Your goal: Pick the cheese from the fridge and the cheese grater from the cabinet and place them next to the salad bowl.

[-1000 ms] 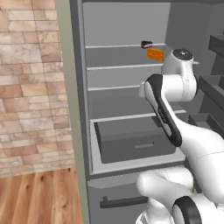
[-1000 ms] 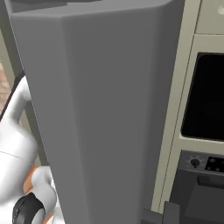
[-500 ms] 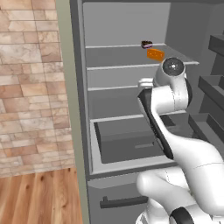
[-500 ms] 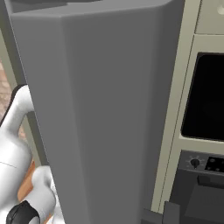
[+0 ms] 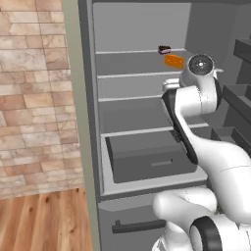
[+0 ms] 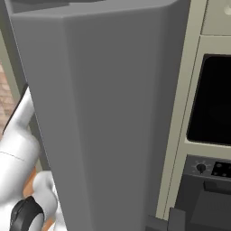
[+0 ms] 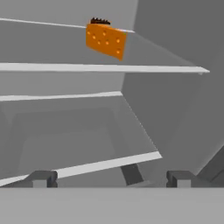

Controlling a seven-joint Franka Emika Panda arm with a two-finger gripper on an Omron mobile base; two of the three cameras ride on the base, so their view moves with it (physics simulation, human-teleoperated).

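One orange cheese [image 7: 106, 40] wedge, speckled with pale dots, sits on the upper shelf of the fridge [image 5: 142, 122], a smooth grey box with two thin white-edged shelves and one drawer. Just behind it lies one small dark brown piece [image 5: 164, 49] (pinkish underneath). The gripper [image 7: 109, 178] is spread wide, empty, well below the cheese. The arm's upper joint has swung leftward since earlier.

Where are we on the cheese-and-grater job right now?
Done: the fridge stands open with the arm reaching inside. In hand: nothing yet; the gripper has its fingers spread, aimed into the shelves, with the cheese on the upper shelf, above and beyond them, beside a small dark piece. Left: grasp the cheese, fetch the grater, and set both by the salad bowl.
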